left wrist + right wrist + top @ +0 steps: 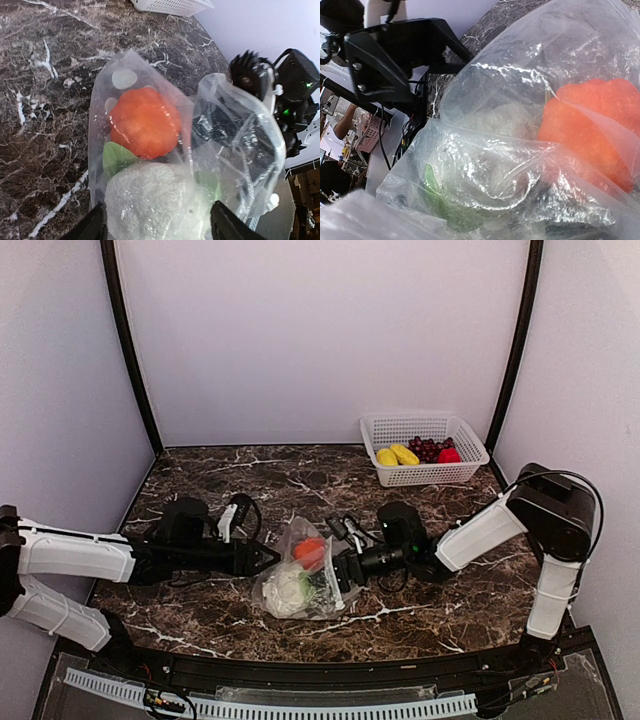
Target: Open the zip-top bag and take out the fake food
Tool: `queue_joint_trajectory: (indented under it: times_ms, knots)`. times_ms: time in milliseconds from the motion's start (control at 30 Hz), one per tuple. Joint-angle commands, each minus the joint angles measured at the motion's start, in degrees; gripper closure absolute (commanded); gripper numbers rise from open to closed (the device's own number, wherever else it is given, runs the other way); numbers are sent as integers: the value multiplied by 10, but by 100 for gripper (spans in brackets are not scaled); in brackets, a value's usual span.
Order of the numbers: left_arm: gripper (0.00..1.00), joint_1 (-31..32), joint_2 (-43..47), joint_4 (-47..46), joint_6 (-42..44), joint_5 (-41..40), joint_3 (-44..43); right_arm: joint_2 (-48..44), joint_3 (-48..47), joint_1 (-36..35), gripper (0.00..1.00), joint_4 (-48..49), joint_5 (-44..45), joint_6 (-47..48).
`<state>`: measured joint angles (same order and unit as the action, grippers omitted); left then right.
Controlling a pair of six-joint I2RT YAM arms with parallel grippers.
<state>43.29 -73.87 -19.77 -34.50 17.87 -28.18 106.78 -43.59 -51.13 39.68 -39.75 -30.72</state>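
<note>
Top view: zip-top bag (298, 580) lies mid-table between arms. Orange piece (310, 550) and cauliflower (287, 590) inside. Other fake food (403, 454) in white basket (430, 475). At bag's left edge, left gripper (268, 558); at right edge, right gripper (343, 568).

Left wrist: fingers (95, 227) spread either side of cauliflower bulge. Merely straddling, not pinching.

Right wrist: plastic fills view, own fingers hidden, grip open.

Risk: slick film slips from one side and mouth collapses, or uneven pull drags bag across marble table (200, 480).

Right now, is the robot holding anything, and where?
No, nothing. The left gripper straddles the zip-top bag at its cauliflower end; the right gripper has its fingers hidden by plastic.
</note>
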Motion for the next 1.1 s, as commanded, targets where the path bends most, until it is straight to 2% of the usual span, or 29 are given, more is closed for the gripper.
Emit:
queue_joint_trajectory:
  times_ms: [0, 100, 200, 267, 367, 467, 567, 767, 833, 1067]
  knots:
    - [26, 0, 89, 90, 20, -38, 15, 20, 5, -4, 9, 11, -7, -9]
    - [18, 0, 105, 126, 22, -43, 26, 26, 15, -4, 9, 27, -13, -20]
    - [16, 0, 97, 133, 12, -35, 39, 28, 26, -4, 9, 43, -20, -27]
    - [17, 0, 83, 129, 6, -27, 47, 31, 28, -4, 8, 47, -28, -27]
    - [24, 0, 58, 101, 3, -3, 58, 39, 22, -4, 8, 53, -45, -28]
    - [35, 0, 37, 72, 4, 18, 58, 49, 10, -4, 8, 45, -55, -26]
    - [47, 2, 10, 3, -16, 43, 69, 63, 3, -4, 8, 47, -66, -29]
    - [90, 28, -56, -116, -57, 79, 63, 85, -21, -4, 13, 55, -88, -36]
    - [97, 35, -74, -139, -66, 82, 56, 88, -28, -4, 15, 55, -92, -38]
    - [99, 40, -105, -202, -93, 69, 50, 96, -40, -4, 19, 63, -114, -47]
